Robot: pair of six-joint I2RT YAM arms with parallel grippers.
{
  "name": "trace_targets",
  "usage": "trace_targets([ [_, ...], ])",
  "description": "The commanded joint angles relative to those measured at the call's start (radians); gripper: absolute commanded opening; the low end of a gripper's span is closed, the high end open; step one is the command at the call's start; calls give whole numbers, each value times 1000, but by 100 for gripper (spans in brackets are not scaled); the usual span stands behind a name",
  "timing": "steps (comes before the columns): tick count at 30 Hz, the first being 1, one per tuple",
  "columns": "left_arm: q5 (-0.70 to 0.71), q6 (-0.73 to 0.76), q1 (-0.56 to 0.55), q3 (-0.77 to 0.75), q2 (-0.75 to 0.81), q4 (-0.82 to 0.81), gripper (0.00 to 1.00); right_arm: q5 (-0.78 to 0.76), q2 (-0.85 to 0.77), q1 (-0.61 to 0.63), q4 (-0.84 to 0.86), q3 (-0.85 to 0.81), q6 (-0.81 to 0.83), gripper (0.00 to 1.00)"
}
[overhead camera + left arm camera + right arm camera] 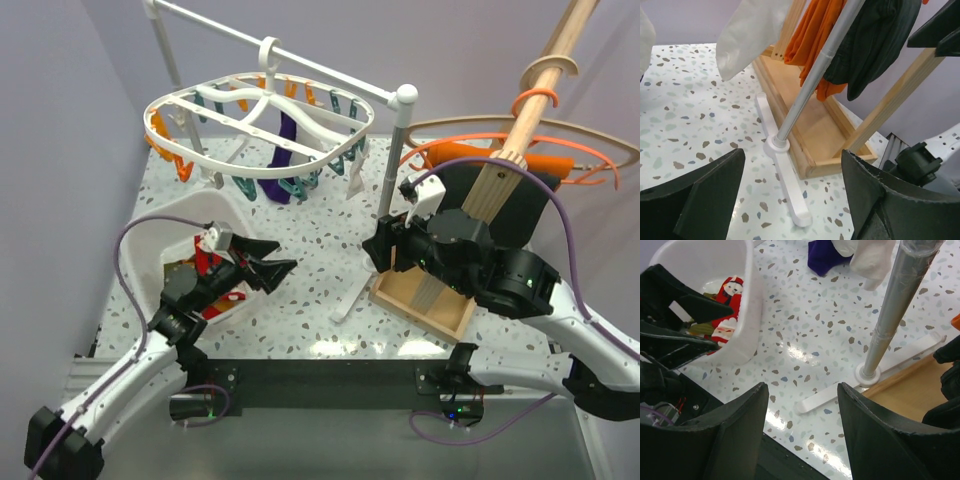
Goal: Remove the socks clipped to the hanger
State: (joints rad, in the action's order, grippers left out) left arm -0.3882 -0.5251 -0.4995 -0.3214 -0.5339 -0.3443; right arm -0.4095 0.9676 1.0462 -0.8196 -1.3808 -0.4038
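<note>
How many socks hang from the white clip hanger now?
2 are clear: a dark purple sock under the middle of the hanger, and a white sock beside it, toward the stand pole. Others may be hidden.

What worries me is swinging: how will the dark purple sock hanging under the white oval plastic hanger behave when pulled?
The dark purple sock hangs limp, so it is probably floppy and light, and may stretch before releasing. The white oval plastic hanger hangs by one hook on a thin rail, so pulling may swing it.
</note>
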Motion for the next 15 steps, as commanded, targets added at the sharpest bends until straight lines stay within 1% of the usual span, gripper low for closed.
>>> trace_targets([
  [1, 99, -67, -82, 36, -212, -458, 84, -8, -10, -3, -1, -1, -21, 62],
  [2, 129, -41, -140, -9, -256, -458, 85, -11, -10, -3, -4, -4, -23, 62],
  [3, 200, 18, -170, -31, -297, -460, 85, -11, -12, -3, -7, -6, -24, 62],
  [4, 245, 48, -200, -51, -372, -466, 85, -12, -13, -3, -10, -6, -24, 62],
  [5, 303, 66, -250, -70, -403, -475, 86, -14, -17, -3, -10, -7, -27, 62],
  [6, 384, 98, -266, -68, -434, -542, 86, -15, -21, -3, -10, -8, -30, 62],
  [7, 425, 103, -275, -65, -492, -583, 87, -14, -24, -3, -12, -8, -32, 62],
  [8, 443, 102, -281, -71, -520, -616, 87, -14, -27, -3, -9, -4, -35, 62],
  [9, 475, 111, -287, -73, -549, -696, 87, -14, -30, -3, -10, -6, -38, 62],
  [11, 532, 137, -313, -76, -653, -792, 87, -15, -30, -3, -7, -9, -41, 62],
  [12, 561, 176, -323, -80, -693, -902, 87, -14, -29, -2, -7, -11, -41, 62],
  [13, 577, 195, -332, -87, -774, -953, 87, -11, -21, -3, -10, -20, -41, 62],
  [15, 604, 259, -361, -131, -852, -1039, 87, -11, -14, -3, -19, -29, -43, 62],
])
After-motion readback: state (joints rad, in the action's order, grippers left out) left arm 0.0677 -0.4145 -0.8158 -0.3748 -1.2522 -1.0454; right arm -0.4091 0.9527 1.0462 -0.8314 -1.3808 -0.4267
